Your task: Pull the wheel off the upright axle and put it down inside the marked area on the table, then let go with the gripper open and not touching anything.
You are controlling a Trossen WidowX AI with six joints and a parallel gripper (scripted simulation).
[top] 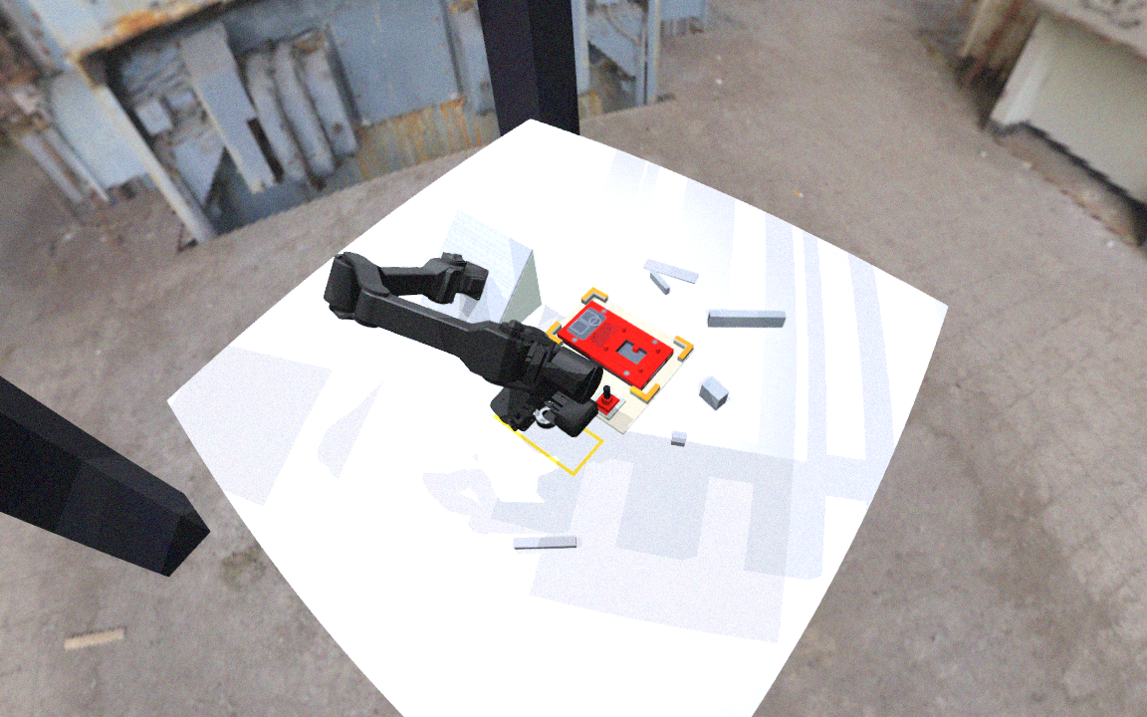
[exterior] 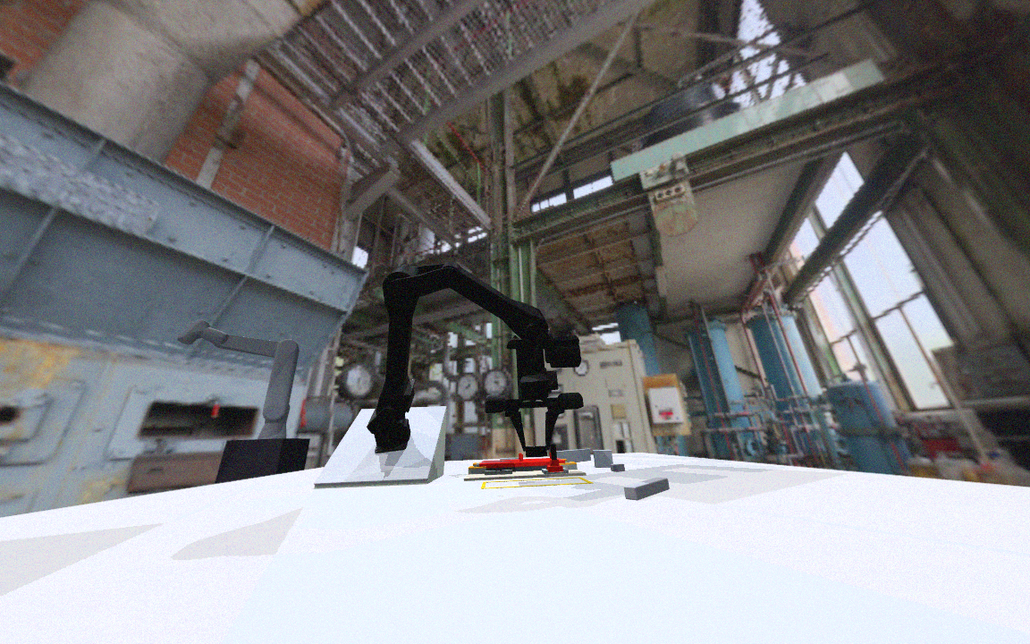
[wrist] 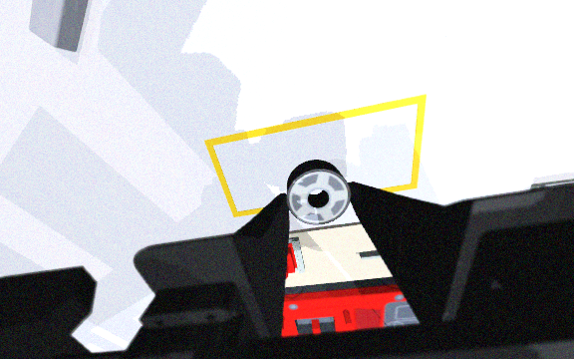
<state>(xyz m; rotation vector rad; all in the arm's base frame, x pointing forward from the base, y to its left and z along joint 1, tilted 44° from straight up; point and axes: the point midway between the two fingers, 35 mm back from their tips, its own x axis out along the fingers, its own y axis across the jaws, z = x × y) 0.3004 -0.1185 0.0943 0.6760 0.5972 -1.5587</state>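
Item: wheel (wrist: 318,198), small, grey spoked hub with a centre bore and a dark tyre band. Held off the axle (top: 607,394), clamped by its tread between the two fingertips of the gripper (wrist: 318,199), bore facing the wrist camera. Position: low above the near edge of the yellow marked area (wrist: 317,150), beside the red board (top: 615,339); whether it touches the table cannot be told.

Handling (a judgement): likely light and rigid; the round tread could roll or slip once released, so lay it flat on a hub face. The present grip across the tread looks sound.

Axle: short dark post on a red base, just beside the marked area, bare of the wheel.

Surface: white glossy table (top: 381,499), crossed by pale shadows; grey blocks (top: 745,318) scattered well apart from the marked area.

Room: industrial hall, brick wall, steel girders, tall windows.
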